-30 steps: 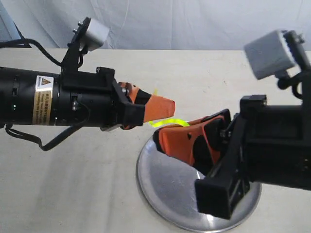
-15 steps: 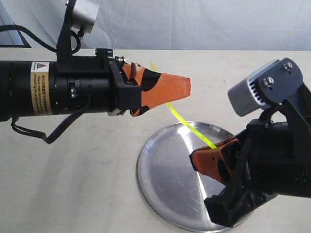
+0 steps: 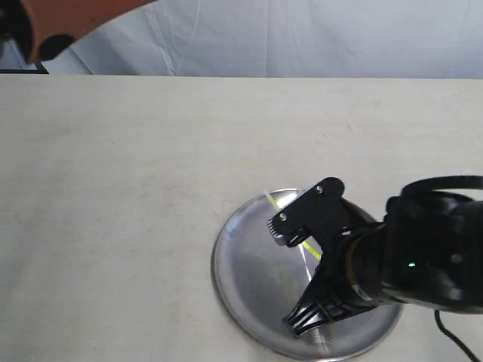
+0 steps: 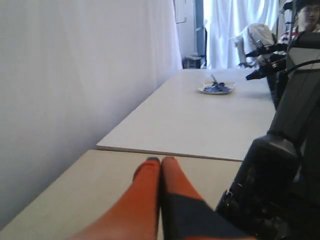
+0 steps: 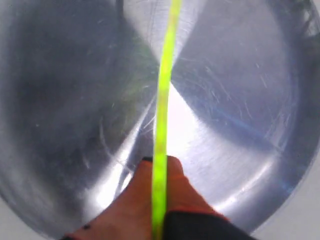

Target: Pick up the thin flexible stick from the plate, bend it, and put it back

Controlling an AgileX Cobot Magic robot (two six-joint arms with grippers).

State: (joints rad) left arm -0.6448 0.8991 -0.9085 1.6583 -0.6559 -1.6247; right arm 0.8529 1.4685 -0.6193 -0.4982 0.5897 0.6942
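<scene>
right gripper (image 5: 159, 162), orange-tipped: pinching one end of thin yellow-green flexible stick (image 5: 165, 85), which is running straight out over round shiny silver metal plate (image 5: 240, 130); holding it low and centred, likely so it is landing inside the rim. left gripper (image 4: 160, 162): pressed together on nothing, hanging well apart, probably keeping clear of the put-back.

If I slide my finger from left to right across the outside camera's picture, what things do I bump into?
Orange left gripper in the top corner → table → silver plate → yellow-green stick → black right arm.
</scene>
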